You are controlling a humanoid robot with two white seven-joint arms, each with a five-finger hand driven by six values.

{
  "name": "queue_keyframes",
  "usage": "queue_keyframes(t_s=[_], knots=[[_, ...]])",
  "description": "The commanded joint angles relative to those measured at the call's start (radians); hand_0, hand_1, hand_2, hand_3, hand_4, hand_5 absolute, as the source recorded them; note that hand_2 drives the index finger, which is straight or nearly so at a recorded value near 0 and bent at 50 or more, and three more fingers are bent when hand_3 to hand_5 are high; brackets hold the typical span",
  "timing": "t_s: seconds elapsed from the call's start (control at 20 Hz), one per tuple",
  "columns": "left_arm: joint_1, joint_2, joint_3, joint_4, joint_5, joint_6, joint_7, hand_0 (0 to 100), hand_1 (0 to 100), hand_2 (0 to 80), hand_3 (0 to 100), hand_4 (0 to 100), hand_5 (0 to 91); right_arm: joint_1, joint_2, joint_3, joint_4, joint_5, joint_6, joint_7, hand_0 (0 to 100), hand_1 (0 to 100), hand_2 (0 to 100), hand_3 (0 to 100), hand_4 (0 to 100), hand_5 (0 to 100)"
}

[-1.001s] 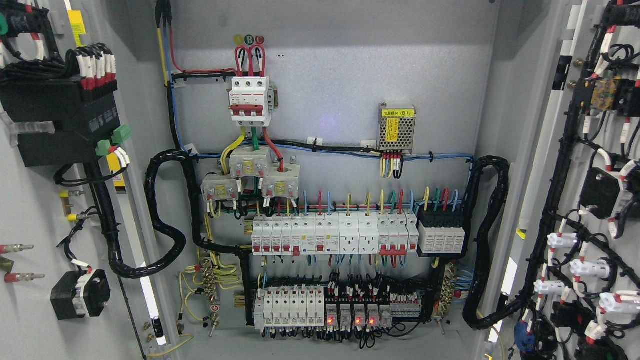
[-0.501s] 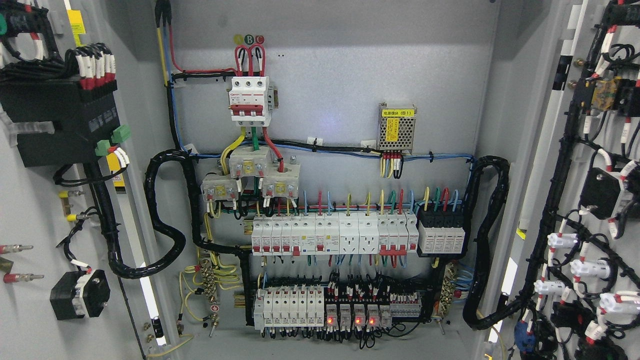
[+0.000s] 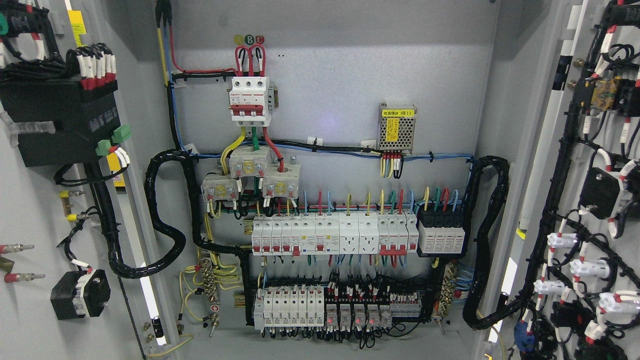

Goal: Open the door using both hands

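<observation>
Both doors swung wide: left door (image 3: 30, 200) left of the breaker rows (image 3: 330, 235), right door (image 3: 590, 200) right of them. No hand in view, so finger state impossible to tell. Opening apparently complete; best to withdraw clear of door-mounted wiring harness (image 3: 550, 210).

Cabinet (image 3: 330, 100): being viewed with the interior fully exposed.
Left door (image 3: 30, 310): swung wide, wiring and a black module (image 3: 60, 120) mounted on it.
Right door (image 3: 607, 210): standing wide, cable harness (image 3: 555, 200) running down it.
Breaker rows (image 3: 330, 235): being shown mid-panel, main breaker (image 3: 250, 100) above.
</observation>
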Motion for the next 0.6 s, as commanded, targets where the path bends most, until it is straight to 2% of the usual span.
queue_keyframes(t_s=[0.0,0.2,0.3,0.4,0.55], knots=[[0.058,-0.024,0.000,-0.225,0.000,-0.001,-0.013,12,56,0.0,0,0,0.0,0.093,-0.117,-0.214,-0.070,0.004,-0.001,-0.001,0,50,4,0,0,0],[0.124,-0.019,0.000,-0.454,0.000,0.001,-0.080,12,56,0.0,0,0,0.0,0.183,-0.171,-0.327,-0.143,0.009,-0.002,-0.002,0,50,4,0,0,0],[0.142,-0.019,0.000,-0.524,0.000,-0.001,-0.091,12,56,0.0,0,0,0.0,0.225,-0.186,-0.383,-0.176,0.009,-0.005,-0.001,0,50,4,0,0,0],[0.162,-0.019,0.001,-0.599,0.000,-0.001,-0.091,12,56,0.0,0,0,0.0,0.269,-0.193,-0.432,-0.217,0.012,-0.040,-0.002,0,50,4,0,0,0],[0.207,-0.013,0.005,-0.763,0.003,-0.004,-0.091,12,56,0.0,0,0,0.0,0.343,-0.203,-0.481,-0.265,0.104,-0.103,-0.002,0,50,4,0,0,0]])
